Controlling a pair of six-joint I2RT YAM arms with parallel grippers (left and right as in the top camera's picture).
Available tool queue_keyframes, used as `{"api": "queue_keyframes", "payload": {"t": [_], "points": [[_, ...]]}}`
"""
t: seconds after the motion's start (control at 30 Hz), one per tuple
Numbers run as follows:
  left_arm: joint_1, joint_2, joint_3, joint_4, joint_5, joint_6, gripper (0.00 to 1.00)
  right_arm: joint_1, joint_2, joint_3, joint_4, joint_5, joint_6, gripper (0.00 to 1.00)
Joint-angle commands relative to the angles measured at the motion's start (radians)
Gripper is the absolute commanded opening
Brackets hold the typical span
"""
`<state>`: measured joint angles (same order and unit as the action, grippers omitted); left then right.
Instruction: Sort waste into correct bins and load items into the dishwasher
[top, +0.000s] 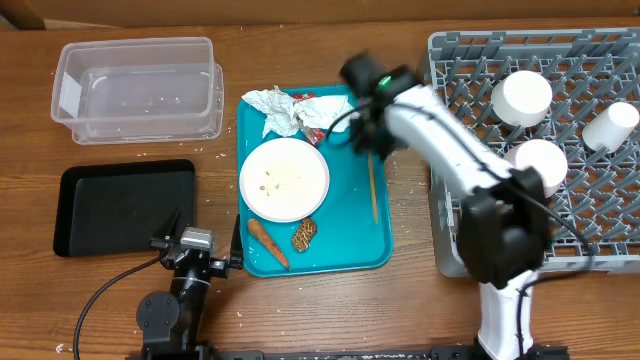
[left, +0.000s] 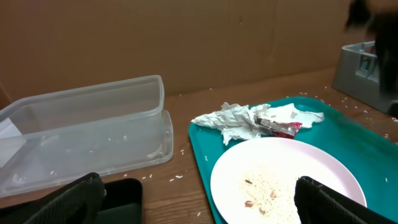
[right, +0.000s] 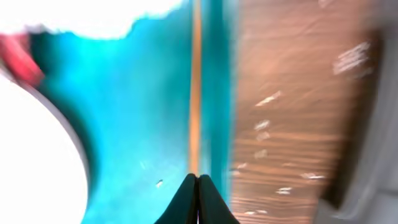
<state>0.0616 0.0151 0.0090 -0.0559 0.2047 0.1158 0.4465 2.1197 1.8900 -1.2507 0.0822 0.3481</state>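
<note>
on the teal tray (top: 352, 225), plate (top: 284, 178), napkins (top: 275, 110), carrot (top: 268, 244); dishes (top: 521, 97) in rack (top: 600, 205); left end effector (left: 198, 200) wide, right end effector (right: 198, 198) closed

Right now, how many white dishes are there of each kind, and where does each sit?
Plate, on the teal tray: 1
Bowls, upside down in the grey rack: 2
Cup, in the rack: 1
Total: 4
</note>
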Motion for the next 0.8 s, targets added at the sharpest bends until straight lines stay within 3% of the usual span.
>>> {"api": "queue_keyframes", "payload": {"t": [0.0, 0.13, 0.27, 0.43, 0.5, 0.57, 0.6, 0.77], "points": [[0.009, -0.004, -0.004, 0.000, -0.005, 0.017, 1.00, -0.140, -0.153, 0.146, -0.034, 0.011, -0.001, 0.04], [0.009, -0.004, -0.004, 0.000, -0.005, 0.017, 1.00, -0.280, -0.206, 0.174, -0.026, -0.047, -0.140, 0.04], [0.009, -0.004, -0.004, 0.000, -0.005, 0.017, 1.00, -0.385, -0.206, 0.167, -0.052, -0.258, -0.279, 0.04], [0.009, -0.004, -0.004, 0.000, -0.005, 0.017, 1.00, -0.416, -0.198, 0.137, -0.063, -0.320, -0.312, 0.04], [0.009, -0.004, -0.004, 0.000, -0.005, 0.017, 1.00, -0.407, -0.194, 0.126, -0.062, -0.356, -0.310, 0.10], [0.009, -0.004, -0.004, 0.000, -0.005, 0.017, 1.00, -0.388, -0.185, 0.122, -0.069, -0.399, -0.260, 0.32], [0.009, -0.004, -0.004, 0.000, -0.005, 0.017, 1.00, -0.380, -0.181, 0.122, -0.073, -0.401, -0.226, 0.38], [0.009, -0.004, -0.004, 0.000, -0.005, 0.017, 1.00, -0.294, -0.172, 0.048, -0.076, -0.394, 0.012, 0.41]]}}
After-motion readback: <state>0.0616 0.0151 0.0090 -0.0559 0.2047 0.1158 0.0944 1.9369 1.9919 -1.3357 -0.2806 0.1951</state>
